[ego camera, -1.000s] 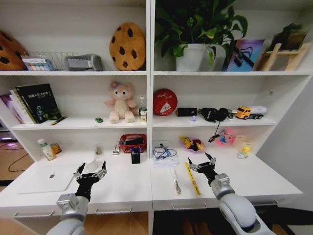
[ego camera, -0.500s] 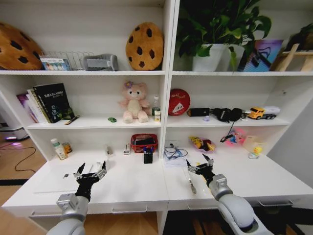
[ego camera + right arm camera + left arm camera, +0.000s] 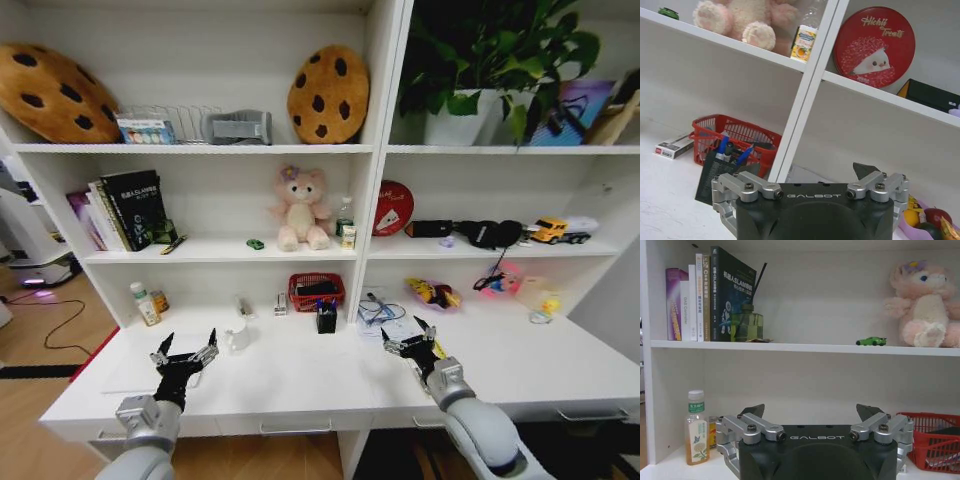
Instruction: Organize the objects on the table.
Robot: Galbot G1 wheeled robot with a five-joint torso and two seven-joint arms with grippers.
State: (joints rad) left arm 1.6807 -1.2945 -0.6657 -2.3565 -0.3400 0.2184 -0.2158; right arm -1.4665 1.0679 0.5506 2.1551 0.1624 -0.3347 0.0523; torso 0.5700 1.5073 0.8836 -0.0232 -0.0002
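Note:
The long white table (image 3: 300,385) runs across the front of the head view. My left gripper (image 3: 183,355) hovers open above its left part, over a flat silver laptop (image 3: 128,375) that barely stands out from the top. A white mug (image 3: 237,338) stands just right of that gripper. My right gripper (image 3: 410,343) is open and empty above the table's right half. A black pen holder (image 3: 326,316) with pens (image 3: 725,150) stands in front of a red basket (image 3: 316,291). A tiny green toy car (image 3: 871,341) sits on the shelf above, beside a pink teddy bear (image 3: 303,207).
A bottle (image 3: 145,303) and a small can (image 3: 160,301) stand at the table's back left. Papers with cables (image 3: 380,310) and a purple fruit bowl (image 3: 432,294) lie at the back right. Shelf boards overhang the rear of the table. A small box (image 3: 674,145) lies by the basket.
The whole head view has shifted to the right, so the camera has moved left. Both grippers keep the same open pose and the same place in the view.

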